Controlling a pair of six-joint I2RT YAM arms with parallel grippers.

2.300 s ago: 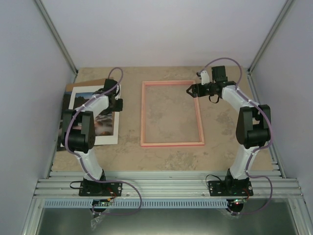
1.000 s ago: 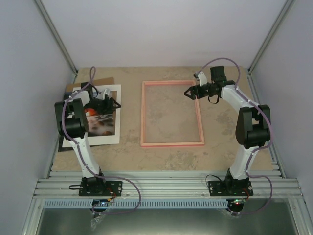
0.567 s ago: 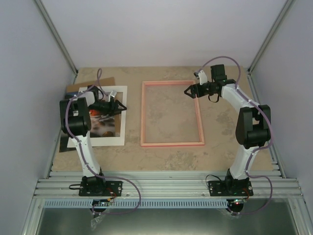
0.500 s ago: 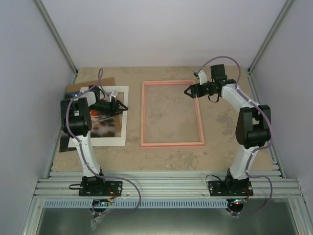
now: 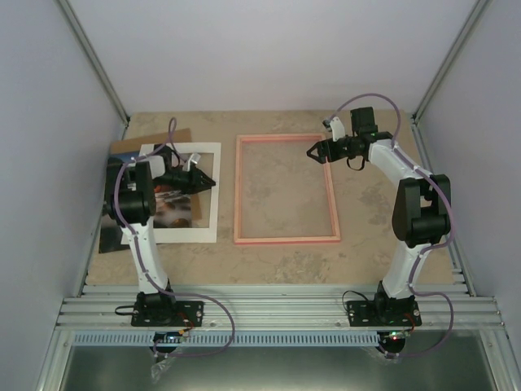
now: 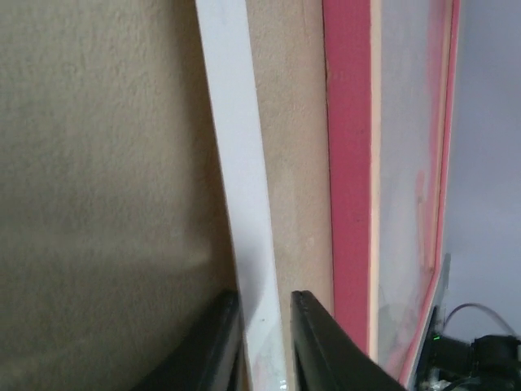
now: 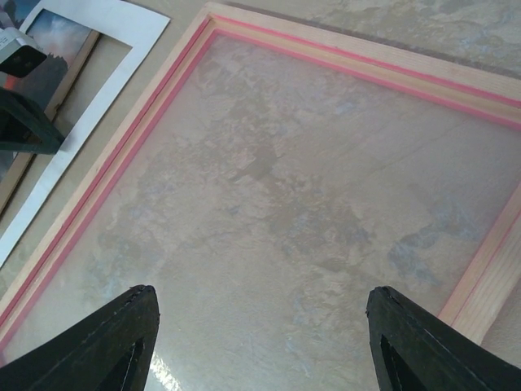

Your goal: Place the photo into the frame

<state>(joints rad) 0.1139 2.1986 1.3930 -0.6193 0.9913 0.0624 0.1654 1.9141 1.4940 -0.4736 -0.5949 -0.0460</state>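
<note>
The photo (image 5: 208,213), white-bordered with a dark landscape, lies left of the pink frame (image 5: 238,189), a narrow strip of table between them. My left gripper (image 5: 210,181) is shut on the photo's right white border. In the left wrist view the white edge (image 6: 244,212) runs between my fingers (image 6: 313,342), with the frame's pink rail (image 6: 350,163) just beyond. My right gripper (image 5: 312,152) hovers open and empty over the frame's far right corner. In the right wrist view my right gripper (image 7: 262,326) is above the frame's glazing, and the frame rail (image 7: 350,61) and photo border (image 7: 114,49) show.
A brown backing board (image 5: 129,147) lies under the photo's far left corner, and a dark sheet (image 5: 107,236) pokes out at its near left. Grey walls close both sides. A metal rail (image 5: 277,314) runs along the near edge.
My left gripper has closed on the photo and dragged it to the right, towards the frame. The right arm has barely moved.
</note>
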